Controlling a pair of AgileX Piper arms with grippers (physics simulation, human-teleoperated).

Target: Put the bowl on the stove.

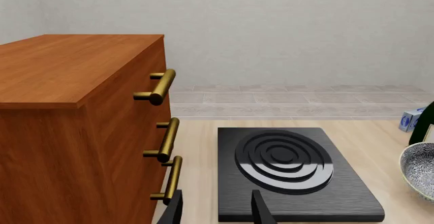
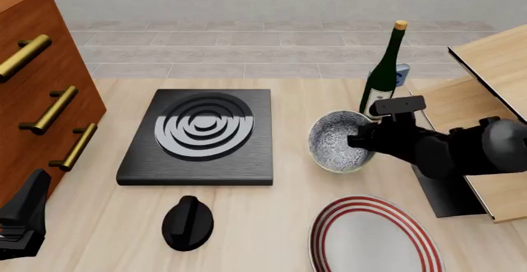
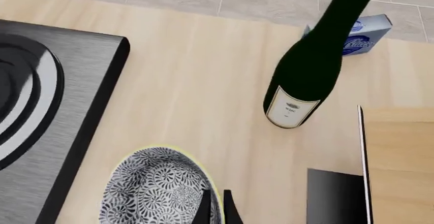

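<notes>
1. Clearly the right gripper [image 2: 360, 141] has charge of the speckled bowl [image 2: 337, 141]: in the right wrist view its two fingers [image 3: 203, 209] sit nearly together, pinched over the bowl's rim on the side nearest the arm, one inside the wall and one outside.
2. From the front view the bowl sits just off the stove's [image 2: 201, 137] right edge, near it but not over it, with a strip of bare wooden table [image 2: 272, 235] between them. I cannot tell whether its foot is on the table or slightly raised.
3. What the coming move turns on: the stove lies to the bowl's left, across that strip, so the carry runs sideways toward the burner rings [image 2: 204, 126], away from the right arm's base.
4. A wine bottle [image 2: 384, 74] stands just behind the bowl, close to the gripper; I judge a leftward path avoids it, while any drift backward risks a knock.
5. Parked at the front-left corner, the left gripper [image 1: 217, 211] has its fingers spread and holds nothing; it faces the stove beside the wooden drawer cabinet [image 2: 37, 93].
6. Farther forward lie a black knob [image 2: 187, 222] and a red-striped plate [image 2: 374, 238], both off that path.
</notes>
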